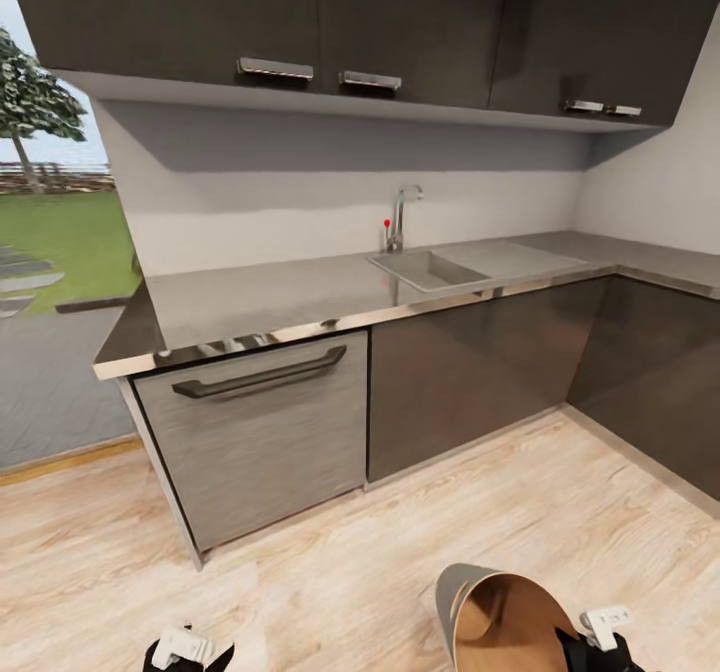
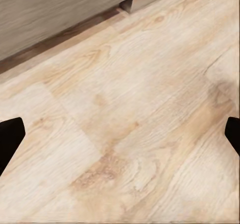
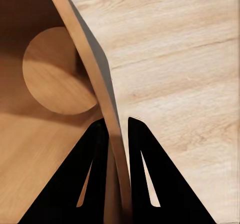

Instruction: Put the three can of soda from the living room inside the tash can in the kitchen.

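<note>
The robot faces a kitchen corner. Dark upper cabinets with silver handles hang along the wall. Under them a long shiny steel countertop runs to the corner and turns along the right wall. A sink is set into the countertop, and a tall tap stands just behind it. Below the counter are cabinet fronts. The pale grey front on the left has a dark bar handle. The fronts to its right are darker grey. The pale wood floor spreads out in front of them. On the far left, green grass and a tree show outside.

The trash can is low in the head view, near the robot's right side, held up off the floor and tipped so its brown inside faces the camera. Its outside is pale grey. No soda cans can be seen in it.

The right gripper pinches the trash can's wall. One finger is inside the can and the other is outside.

The left gripper hangs over bare floor near the pale grey front. Its two black fingertips are spread wide apart and hold nothing.
</note>
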Available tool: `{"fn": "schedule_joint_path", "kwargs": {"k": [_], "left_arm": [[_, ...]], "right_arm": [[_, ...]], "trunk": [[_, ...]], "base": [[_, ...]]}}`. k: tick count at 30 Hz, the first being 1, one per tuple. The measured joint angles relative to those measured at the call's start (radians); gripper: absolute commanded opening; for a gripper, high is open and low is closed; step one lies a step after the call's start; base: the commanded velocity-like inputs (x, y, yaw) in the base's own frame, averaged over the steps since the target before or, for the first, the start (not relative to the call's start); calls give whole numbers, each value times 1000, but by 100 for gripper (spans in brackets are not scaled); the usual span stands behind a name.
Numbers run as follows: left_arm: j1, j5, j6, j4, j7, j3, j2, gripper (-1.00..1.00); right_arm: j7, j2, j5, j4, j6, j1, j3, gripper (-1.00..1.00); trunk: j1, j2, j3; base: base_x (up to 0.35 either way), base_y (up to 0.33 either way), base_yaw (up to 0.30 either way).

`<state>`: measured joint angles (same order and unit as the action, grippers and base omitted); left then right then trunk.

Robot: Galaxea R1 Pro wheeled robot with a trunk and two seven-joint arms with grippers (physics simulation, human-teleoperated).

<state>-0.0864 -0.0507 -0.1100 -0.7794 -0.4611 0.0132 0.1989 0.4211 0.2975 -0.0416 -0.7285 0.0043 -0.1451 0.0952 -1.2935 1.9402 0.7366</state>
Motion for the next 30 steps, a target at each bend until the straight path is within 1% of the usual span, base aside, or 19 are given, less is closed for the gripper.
{"fn": "schedule_joint_path", "kwargs": {"k": [2, 3, 5, 7, 10, 11, 12, 13, 14, 15, 16, 17, 18, 20, 22, 23, 30], "left_arm": [[-1, 0, -1, 19, -35, 8, 0, 100], [-1, 0, -1, 21, -39, 9, 0, 100], [-2, 1, -2, 27, -45, 11, 0, 100], [-3, 1, -2, 35, -47, 12, 0, 100], [-4, 0, -3, 53, -48, 12, 0, 100], [-5, 0, -4, 67, -48, 13, -1, 100], [-5, -1, -4, 75, -48, 13, -1, 100], [-5, -2, -5, 78, -48, 13, -2, 100], [-6, -2, -5, 79, -47, 13, -3, 100], [-5, -2, -5, 80, -47, 12, -3, 100], [-6, -3, -5, 81, -47, 12, -4, 100], [-6, -3, -5, 82, -47, 11, -4, 100], [-5, -2, -10, 84, -45, 11, -5, 100], [-5, 1, -23, 88, -43, 11, -5, 100], [-5, 1, -35, 103, -41, 11, -5, 100], [-5, 0, -53, 122, -39, 11, -4, 100], [-6, -1, -63, 133, -49, 13, 0, 100]], "right_arm": [[0, 0, 2, 0, -14, 20, -1, -100], [0, 0, 4, 1, -21, 23, -1, -100], [-1, 0, -6, -2, -41, 33, 3, -100], [-1, 0, 0, -1, -50, 44, 0, -100], [-1, -1, -4, -4, -67, 56, 1, -100], [-2, -4, -3, -2, -107, 64, 1, -100], [-2, -9, -1, 16, -190, 69, -1, -100], [-7, -13, -5, 23, -255, 70, -1, -100], [-9, -15, -19, 30, -283, 70, 4, -100], [-14, -20, -19, 50, -318, 71, 5, -100], [-13, -27, -7, 68, -357, 73, 0, -100], [-12, -29, 3, 73, -370, 73, -5, -100], [-14, -33, -2, 80, -384, 74, -3, -100], [-15, -36, -12, 83, -391, 73, 2, -100], [-15, -38, -6, 86, -397, 74, -1, -100], [-17, -40, -5, 89, -400, 74, -1, -100], [-17, -40, -7, 90, -406, 74, 1, -100]], "trunk": [[8, -14, -6], [11, -21, -9], [19, -35, -16], [27, -49, -22], [38, -70, -31], [42, -77, -34], [46, -84, -38], [50, -91, -41], [54, -98, -44], [58, -105, -47], [61, -112, -50], [65, -119, -53], [69, -126, -56], [77, -140, -63], [84, -154, -69], [88, -161, -72], [115, -210, -94]], "base": [[0, 0, 0], [0, 0, 0], [0, 0, 0], [0, 0, 0], [0, 0, 0], [0, 0, 0], [0, 0, 0], [0, 0, 0], [0, 0, 0], [0, 0, 0], [0, 0, 0], [0, 0, 0], [0, 0, 0], [0, 0, 0], [0, 0, 0], [0, 0, 0], [0, 0, 0]]}}
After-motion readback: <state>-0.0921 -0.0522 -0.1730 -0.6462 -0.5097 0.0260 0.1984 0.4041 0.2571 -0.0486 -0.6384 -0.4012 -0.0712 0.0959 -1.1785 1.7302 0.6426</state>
